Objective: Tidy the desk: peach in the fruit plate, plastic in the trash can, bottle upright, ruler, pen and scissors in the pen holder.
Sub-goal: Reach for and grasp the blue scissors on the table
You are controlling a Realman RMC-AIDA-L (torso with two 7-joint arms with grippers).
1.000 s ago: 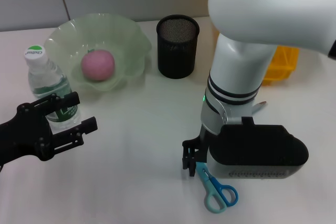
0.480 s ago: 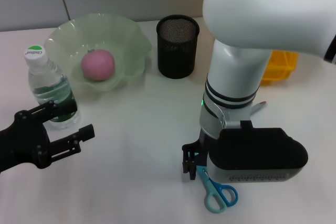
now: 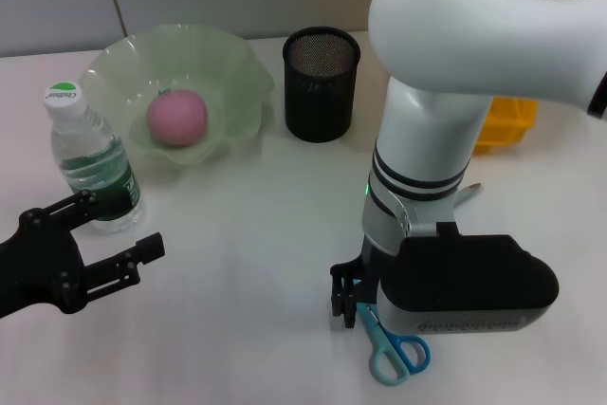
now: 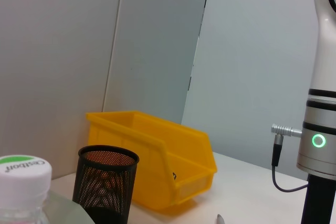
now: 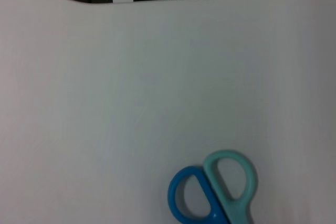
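Left gripper (image 3: pixel 106 234): raised over the desk (image 3: pixel 247 225) at the near left, fingers spread wide, holding nothing, just in front of the bottle (image 3: pixel 90 160). Bottle upright, white cap on, beside the plate (image 3: pixel 237 73). Peach (image 3: pixel 176 117) sits in the plate. Mesh pen holder (image 3: pixel 321 84) stands right of the plate; contents cannot be made out. Right gripper (image 3: pixel 346 296): down at the desk, its black fingertips at the blade end of the scissors (image 3: pixel 389 340); whether it grips them cannot be told. Scissors lie flat, blue and teal handles toward the near edge. Yellow bin (image 3: pixel 507 119) behind the right arm.
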